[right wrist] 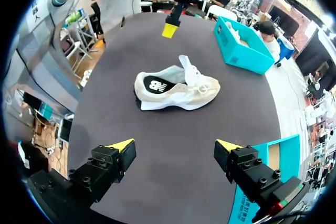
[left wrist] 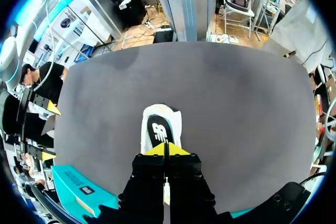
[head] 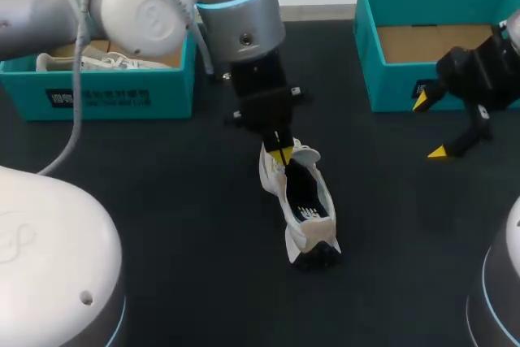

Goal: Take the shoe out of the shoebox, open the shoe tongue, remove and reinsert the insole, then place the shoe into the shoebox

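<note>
We see the white shoe (head: 302, 209) lying out on the dark bench (head: 162, 217) near its middle. Our left pincer (head: 280, 154) hangs over the shoe's twelve o'clock end by the laces, its yellow tips pressed together and gripping nothing that we can make out. Our right pincer (head: 429, 127) hangs at three o'clock from the shoe, well apart from it, fingers spread wide and empty. One teal shoebox (head: 122, 97) stands at ten o'clock from the shoe with a second shoe (head: 106, 61) inside, and the other shoebox (head: 390, 87) stands at two o'clock.
</note>
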`<state>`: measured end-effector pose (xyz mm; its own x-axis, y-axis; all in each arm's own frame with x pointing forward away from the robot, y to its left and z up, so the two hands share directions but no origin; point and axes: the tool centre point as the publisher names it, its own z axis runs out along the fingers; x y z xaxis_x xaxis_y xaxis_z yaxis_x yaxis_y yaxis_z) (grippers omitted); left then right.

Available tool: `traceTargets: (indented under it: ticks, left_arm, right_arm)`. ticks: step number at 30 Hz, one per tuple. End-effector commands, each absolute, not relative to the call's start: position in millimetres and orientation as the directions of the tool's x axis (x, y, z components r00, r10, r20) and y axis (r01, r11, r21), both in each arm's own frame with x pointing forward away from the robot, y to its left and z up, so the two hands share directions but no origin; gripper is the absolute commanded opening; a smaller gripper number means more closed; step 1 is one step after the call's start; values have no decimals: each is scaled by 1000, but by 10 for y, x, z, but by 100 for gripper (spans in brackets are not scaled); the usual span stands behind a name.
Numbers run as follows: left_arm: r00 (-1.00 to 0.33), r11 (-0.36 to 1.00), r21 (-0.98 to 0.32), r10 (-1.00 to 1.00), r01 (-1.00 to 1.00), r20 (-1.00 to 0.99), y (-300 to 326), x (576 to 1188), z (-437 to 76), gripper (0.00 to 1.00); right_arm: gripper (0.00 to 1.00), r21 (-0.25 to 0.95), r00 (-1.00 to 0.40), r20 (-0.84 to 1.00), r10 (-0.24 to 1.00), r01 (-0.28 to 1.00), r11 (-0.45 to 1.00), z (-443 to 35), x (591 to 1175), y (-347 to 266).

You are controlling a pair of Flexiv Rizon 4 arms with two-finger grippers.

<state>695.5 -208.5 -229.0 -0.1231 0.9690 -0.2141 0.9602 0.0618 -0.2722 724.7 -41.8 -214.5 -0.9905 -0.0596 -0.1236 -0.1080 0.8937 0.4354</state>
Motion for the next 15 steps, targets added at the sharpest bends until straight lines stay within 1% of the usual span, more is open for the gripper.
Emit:
traceTargets:
  ticks: [1,5,15]
  left_arm:
    - [-133,78,-268,973,960,-191,-2103,6926,-2354,0]
    - [-139,107,-248,984,963,-115,-2175,6834,-2556,0]
    - [-161,141,-248,985,958,-62,-2300,6831,-2943,0]
  right_arm:
    - [100,434,-990,-125,-60,-108,895,-2151,7244,-419]
    - [100,434,-990,-125,-60,-108,895,-2151,7244,-419]
    - [100,434,-990,-125,-60,-108,895,-2151,7244,-419]
